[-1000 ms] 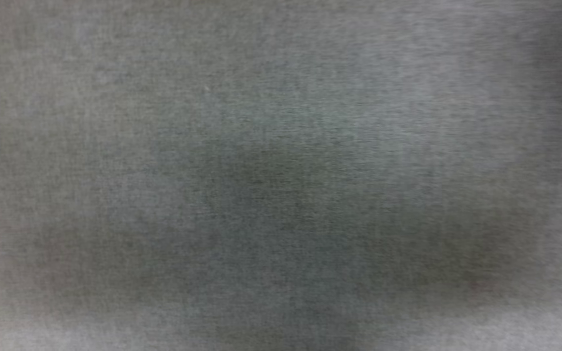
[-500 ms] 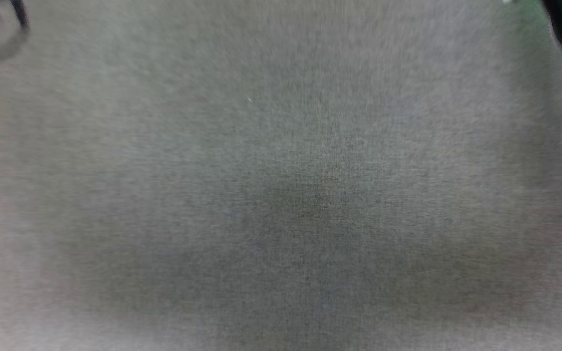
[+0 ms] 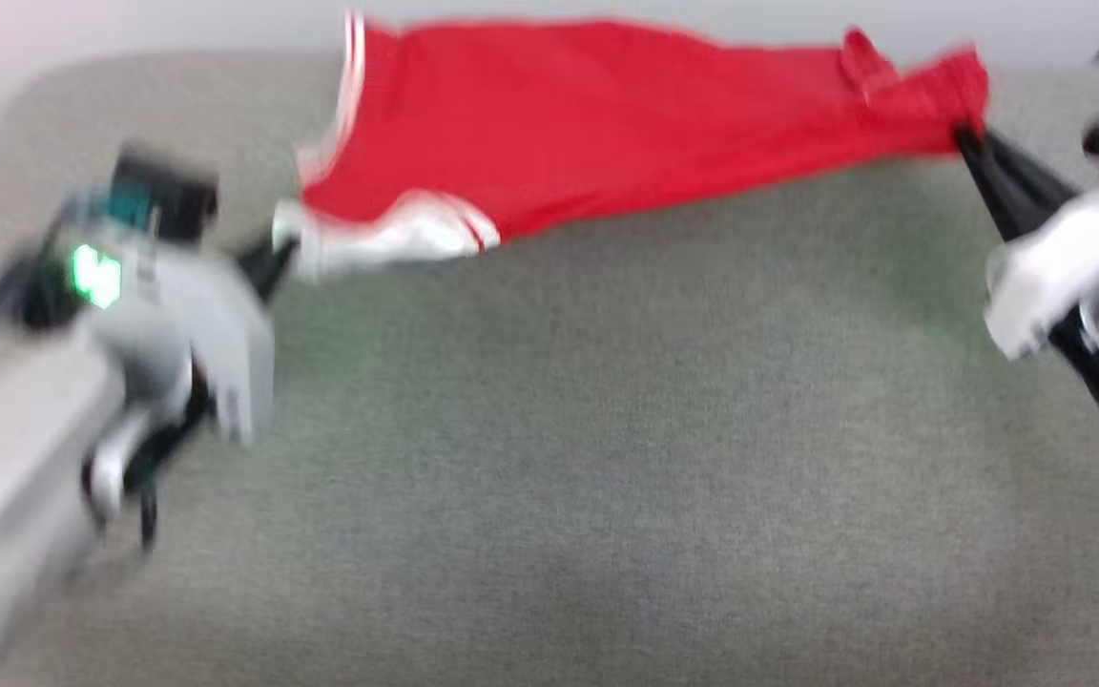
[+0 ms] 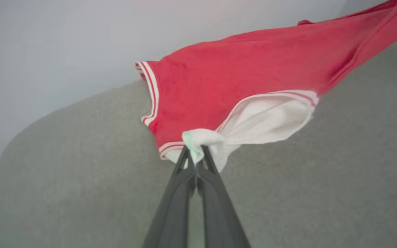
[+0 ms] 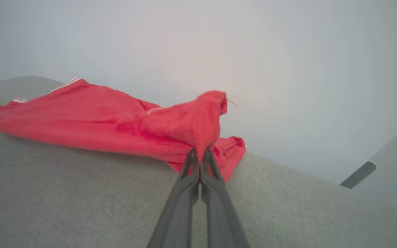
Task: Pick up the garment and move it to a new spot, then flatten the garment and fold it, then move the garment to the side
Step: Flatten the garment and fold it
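A moment ago our head view showed bare grey cloth close up, then slivers of our arms at its top corners. Now it takes in the far edge of the grey cloth-covered surface [image 3: 607,429], the red shirt [image 3: 607,114] and both grippers. The whole picture has shifted, so we put this down to our head lifting and claim no movement of the shirt. The left gripper [image 3: 275,256] is clamped on a bunched bit of the white sleeve [image 4: 267,120], fingers pressed together with white cloth pinched at the tips. The right gripper [image 3: 964,141] is likewise clenched on a gathered red corner at the shirt's other end. The shirt is strung between them along the far side of the surface, near the pale wall [image 5: 184,41], with its striped neckline trim [image 4: 150,89] towards our left. The middle sags, and we cannot tell whether it rests on the cloth or hangs just above. We judge that we are in the carrying step, with the shirt in sight again for placing. Flattening and folding are not yet done. Both grips are small pinches, so a hard pull apart could slip one free.
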Motion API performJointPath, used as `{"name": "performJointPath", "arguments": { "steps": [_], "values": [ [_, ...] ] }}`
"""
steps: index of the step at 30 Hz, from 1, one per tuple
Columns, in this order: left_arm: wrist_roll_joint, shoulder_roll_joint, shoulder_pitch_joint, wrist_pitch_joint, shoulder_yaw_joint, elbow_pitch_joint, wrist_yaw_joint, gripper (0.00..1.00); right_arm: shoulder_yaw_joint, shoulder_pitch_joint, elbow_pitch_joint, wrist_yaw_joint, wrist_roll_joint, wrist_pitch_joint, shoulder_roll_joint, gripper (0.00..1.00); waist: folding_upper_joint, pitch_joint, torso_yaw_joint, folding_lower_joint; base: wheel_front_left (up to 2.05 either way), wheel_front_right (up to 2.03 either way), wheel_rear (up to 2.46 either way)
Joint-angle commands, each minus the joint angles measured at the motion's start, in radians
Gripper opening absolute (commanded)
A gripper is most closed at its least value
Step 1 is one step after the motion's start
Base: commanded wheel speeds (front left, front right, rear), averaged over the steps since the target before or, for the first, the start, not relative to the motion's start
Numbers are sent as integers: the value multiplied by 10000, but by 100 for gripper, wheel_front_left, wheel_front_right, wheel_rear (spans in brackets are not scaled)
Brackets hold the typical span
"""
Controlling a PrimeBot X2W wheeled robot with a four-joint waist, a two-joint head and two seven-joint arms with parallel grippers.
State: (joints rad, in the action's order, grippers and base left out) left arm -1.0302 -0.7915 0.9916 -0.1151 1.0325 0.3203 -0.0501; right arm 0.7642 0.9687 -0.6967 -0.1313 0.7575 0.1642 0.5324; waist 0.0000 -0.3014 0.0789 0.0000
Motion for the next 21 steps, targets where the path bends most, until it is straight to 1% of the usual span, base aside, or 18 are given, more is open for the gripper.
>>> {"name": "performJointPath", "arguments": {
  "steps": [1,3,5,7,10,11,13,15,18,19,20,21],
  "values": [
    [-406,-298,-783,-101,-16,-781,-462,0,-27,-572,247,11,177,64,240,0,0,995,271,0,0,0,0],
    [-756,-922,-1785,-90,30,-2054,-1238,0,-152,-1237,697,11,243,224,602,0,0,1037,341,0,0,0,0],
    [-1146,-1428,-2732,-22,37,-3153,-1950,0,-330,-1922,1119,12,206,369,875,0,0,1049,399,0,0,0,0],
    [-1449,-1822,-3559,114,63,-4115,-2625,0,-562,-2697,1467,12,163,446,1101,0,0,1056,465,0,0,0,0],
    [-2043,-2216,-4589,353,31,-5172,-3479,0,-1119,-3798,1988,12,-66,546,1281,0,0,1060,556,0,0,0,0],
    [-2337,-2339,-5184,569,43,-5701,-3940,0,-1582,-4531,2403,12,-223,586,1282,0,0,1061,570,0,0,0,0],
    [-2661,-2375,-5716,760,55,-6158,-4301,0,-2176,-5279,2823,12,-363,567,1216,0,0,1050,572,0,0,0,0],
    [-2888,-2523,-6175,972,20,-6468,-4751,0,-2733,-6009,3333,12,-685,459,1166,0,0,1039,566,0,0,0,0],
    [-3403,-2611,-6925,1373,-144,-6950,-5409,0,-3681,-7290,4281,12,-1172,129,904,0,0,1005,504,0,0,0,0],
    [-3566,-2627,-7153,1531,-205,-7141,-5567,0,-4047,-7760,4619,12,-1366,13,769,0,0,985,491,0,0,0,0],
    [-3566,-2627,-7153,1531,-205,-7141,-5567,0,-4047,-7760,4619,12,-1366,13,769,0,0,985,491,0,0,0,0],
    [-3714,-2682,-7388,1642,-237,-7291,-5714,0,-4370,-8229,4976,12,-1536,-114,593,0,0,957,481,0,0,0,0]
  ]
}}
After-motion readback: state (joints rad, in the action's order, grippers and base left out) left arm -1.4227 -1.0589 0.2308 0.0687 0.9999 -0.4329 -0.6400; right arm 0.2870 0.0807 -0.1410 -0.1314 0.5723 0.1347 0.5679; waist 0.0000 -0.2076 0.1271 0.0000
